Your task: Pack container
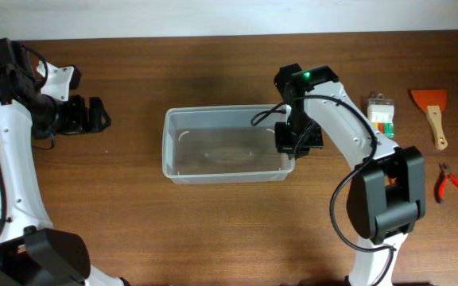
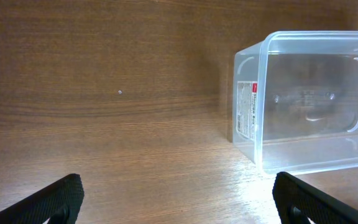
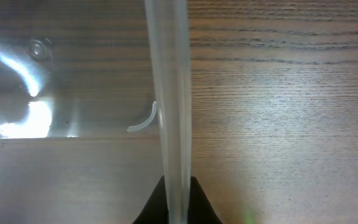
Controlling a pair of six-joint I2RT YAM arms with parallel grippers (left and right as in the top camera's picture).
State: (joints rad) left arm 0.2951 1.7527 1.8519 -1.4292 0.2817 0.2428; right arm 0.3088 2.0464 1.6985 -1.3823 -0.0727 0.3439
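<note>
I have the container (image 1: 213, 151) sitting near the middle of the tabletop (image 1: 213, 230), long side running across my overhead view, upright with its open top facing the camera. I see nothing inside it, only glare on the clear bottom.

My right claw (image 1: 294, 148) is at the end of the tub nearest the right arm. In the right wrist view the end wall (image 3: 169, 93) runs straight up the frame as a pale translucent strip, and the two dark fingertips (image 3: 199, 208) pinch it from either side at the bottom edge. The claw is clamped tight on that wall, one finger inside the tub and one outside.

My left claw (image 1: 94, 115) hangs well apart from the container, out over bare wood on the left side. From the left wrist camera its two fingers (image 2: 48, 199) sit at opposite corners of the frame, so it is spread wide and holding nothing. That camera looks at the tub's other end, where a white label (image 2: 246, 111) is stuck on the outside wall.

Off to the right, beyond the right arm, lie a small clear packet (image 1: 382, 115), a scraper (image 1: 432, 111) with an orange blade and wooden handle, and red-handled pliers (image 1: 452, 184), all resting on the tabletop apart from the tub.
</note>
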